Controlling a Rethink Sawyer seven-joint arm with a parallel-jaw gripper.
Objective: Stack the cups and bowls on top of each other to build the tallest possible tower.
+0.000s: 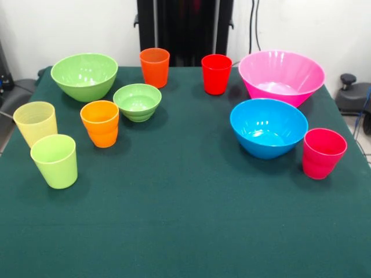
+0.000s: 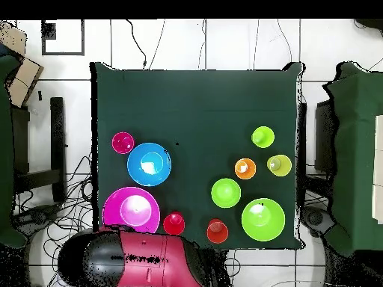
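Observation:
All cups and bowls stand apart and upright on the green table [image 1: 185,226], none nested. On one side are the pink bowl [image 1: 281,76] [image 2: 131,209], the blue bowl [image 1: 268,127] [image 2: 149,164], a red cup [image 1: 216,73] [image 2: 173,223] and a pinkish-red cup [image 1: 322,153] [image 2: 123,142]. On the other are the large green bowl [image 1: 84,75] [image 2: 262,218], the small green bowl [image 1: 137,101] [image 2: 225,193], two orange cups [image 1: 155,66] [image 1: 100,123], a pale yellow cup [image 1: 36,123] and a lime cup [image 1: 55,160]. No gripper shows in either view.
The red and black arm [image 2: 135,260] lies folded beyond the table's edge beside the pink bowl in the overhead view. Dark green covered furniture [image 2: 351,149] stands off both sides of the table, with cables on the floor.

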